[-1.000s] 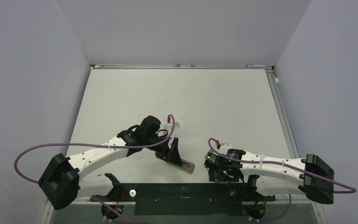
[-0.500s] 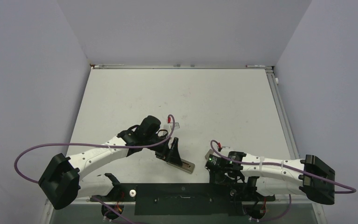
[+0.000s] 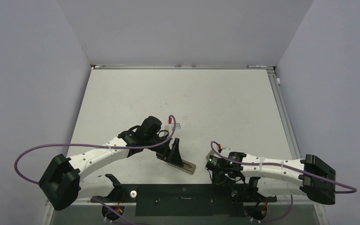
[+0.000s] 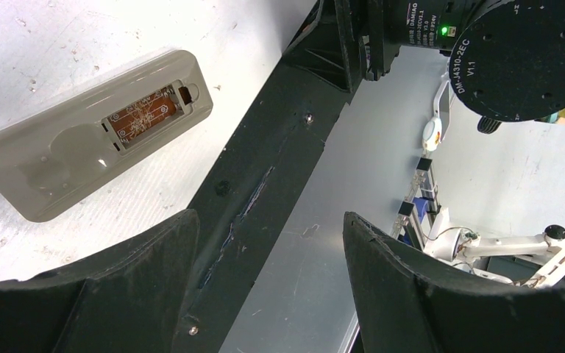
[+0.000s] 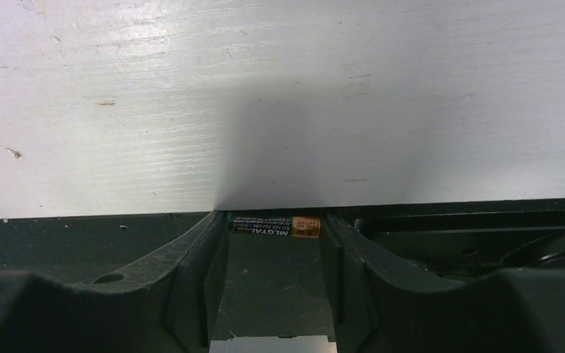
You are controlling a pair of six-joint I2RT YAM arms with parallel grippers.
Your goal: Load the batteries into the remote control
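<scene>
The tabletop ends at 6 o'clock in a black rail. Near it the remote control lies back up, its recess unfilled. The left end effector hangs close by, fingers wide apart and empty. At the remote's 4 o'clock the right end effector brackets a battery endwise against the rail; I cannot tell whether it is clamped. Pinched by its ends, the battery could pop out, or a finger could snag the rail.

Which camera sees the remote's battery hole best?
The left wrist view: the remote control lies back up, its open recess in plain sight. The top external view shows it small and far off, next to the left end effector. The right wrist view misses it.
</scene>
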